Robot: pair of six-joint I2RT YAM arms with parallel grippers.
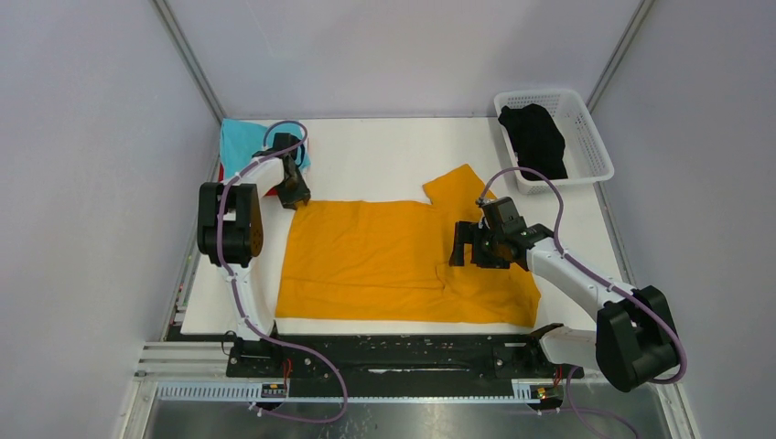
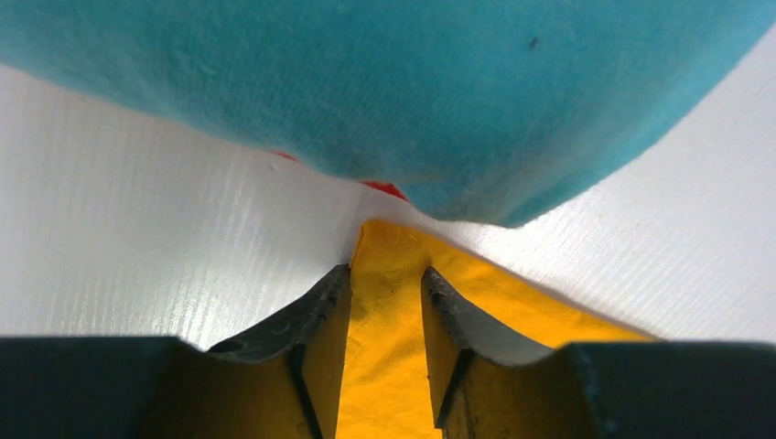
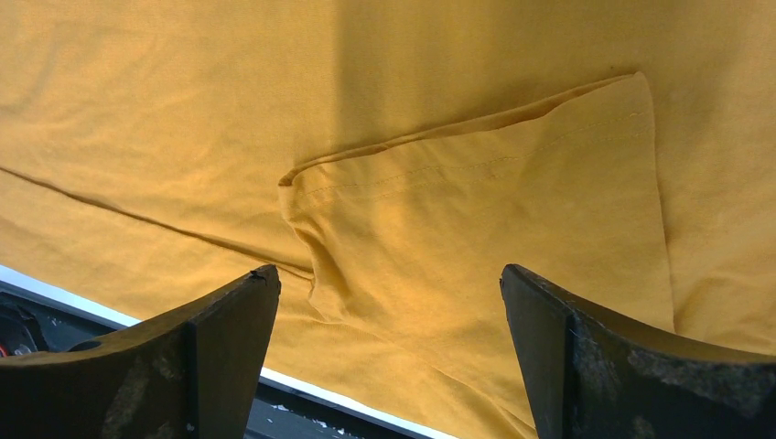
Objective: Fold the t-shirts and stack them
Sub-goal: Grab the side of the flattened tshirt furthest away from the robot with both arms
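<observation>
Up close, left hand (image 2: pixel 385 276) straddles orange t-shirt (image 2: pixel 382 375) corner, grip unclear; right hand (image 3: pixel 389 276) gapes over sleeve (image 3: pixel 494 210).

No writing, label, brand, number or sign can be read in any view. The mustard-orange t-shirt (image 1: pixel 384 261), the teal t-shirt (image 2: pixel 384 91) and the white lattice basket (image 1: pixel 590 146) show plain surfaces. Small fittings on the base rail (image 1: pixel 393 393) at the bottom of the top view are too small to tell.

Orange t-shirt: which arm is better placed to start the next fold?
Left, probably. The left gripper straddles the orange t-shirt's far corner, jaws narrowly apart around the cloth. The right gripper hangs wide open above the folded-in sleeve, gripping nothing.
</observation>
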